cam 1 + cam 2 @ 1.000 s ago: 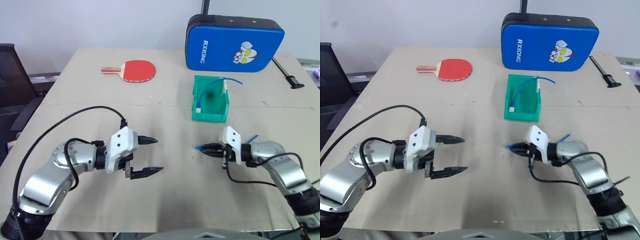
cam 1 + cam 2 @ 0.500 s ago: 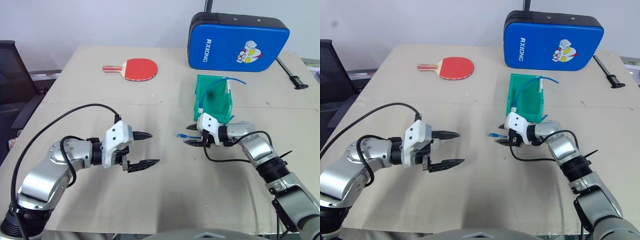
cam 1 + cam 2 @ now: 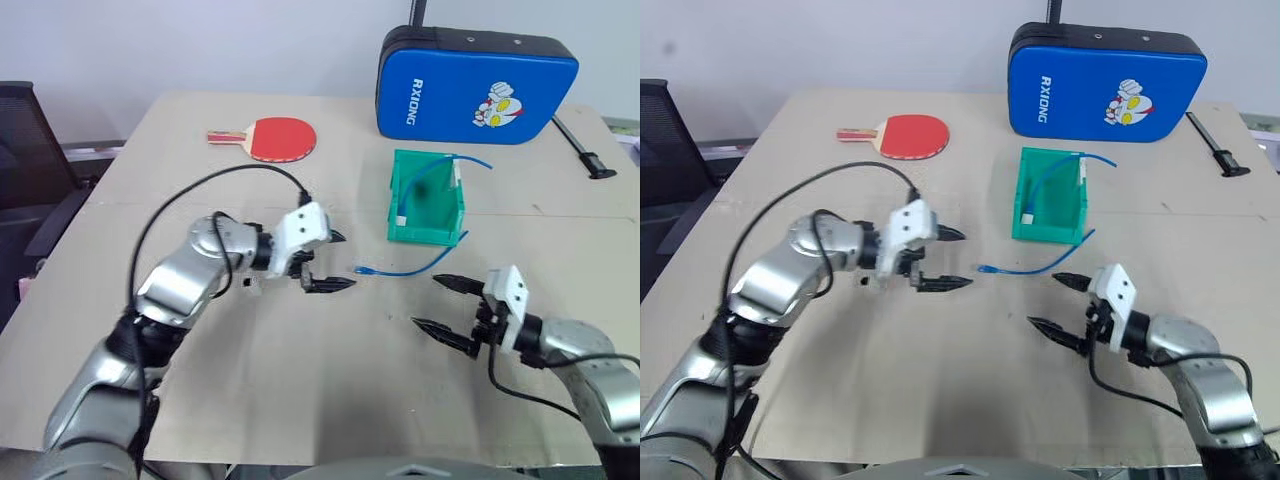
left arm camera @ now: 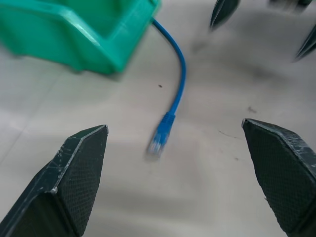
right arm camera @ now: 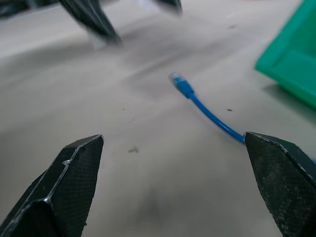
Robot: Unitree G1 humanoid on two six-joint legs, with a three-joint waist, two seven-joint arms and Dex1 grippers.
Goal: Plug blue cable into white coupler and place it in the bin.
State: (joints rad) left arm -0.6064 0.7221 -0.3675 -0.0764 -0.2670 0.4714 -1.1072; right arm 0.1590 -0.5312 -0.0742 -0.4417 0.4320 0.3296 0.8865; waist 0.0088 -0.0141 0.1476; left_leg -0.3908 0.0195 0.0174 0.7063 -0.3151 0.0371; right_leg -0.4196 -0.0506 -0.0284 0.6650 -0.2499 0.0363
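Now both spread wide and empty: left pincer, right pincer; between them, blue cable loose on worktop, trailing beside bin.

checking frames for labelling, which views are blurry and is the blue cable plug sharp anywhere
Left wrist view: blue cable plug smeared, the bin soft, finger pads crisp. Right wrist view: plug end also soft; the left gripper streaked at the far edge. Left eye view: left gripper slightly smeared; paddle and blue case clear, no glare.
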